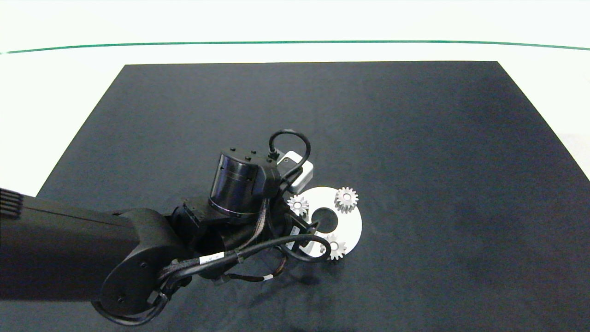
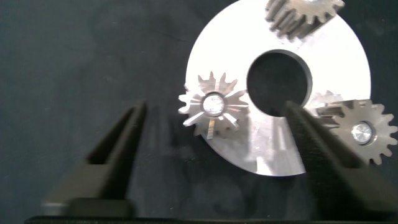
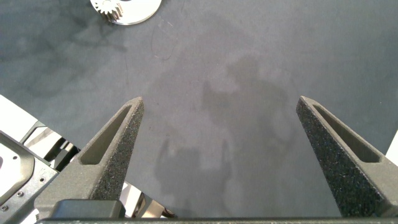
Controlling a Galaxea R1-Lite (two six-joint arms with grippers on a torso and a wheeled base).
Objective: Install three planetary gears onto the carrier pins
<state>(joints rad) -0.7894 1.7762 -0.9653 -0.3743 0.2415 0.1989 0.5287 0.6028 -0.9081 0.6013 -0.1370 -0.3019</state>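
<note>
On the dark mat near the middle of the table lies the white disc [image 1: 350, 224], and all three planetary gears [image 1: 346, 199] sit on it in a triangle around its large centre hole, so the installing looks done or nearly so. The gear closest to the left gripper [image 2: 214, 134] shows a bright pin end [image 2: 213, 104] in its bore, and a second gear [image 2: 362, 132] shows the same; whether each is fully seated I cannot tell. They are small, silvery and sharp-toothed. That gripper hovers over the disc's edge, fingers spread wide, gripping nothing. Off to the side, the right gripper [image 3: 219, 155] is likewise spread and empty above bare mat.
</note>
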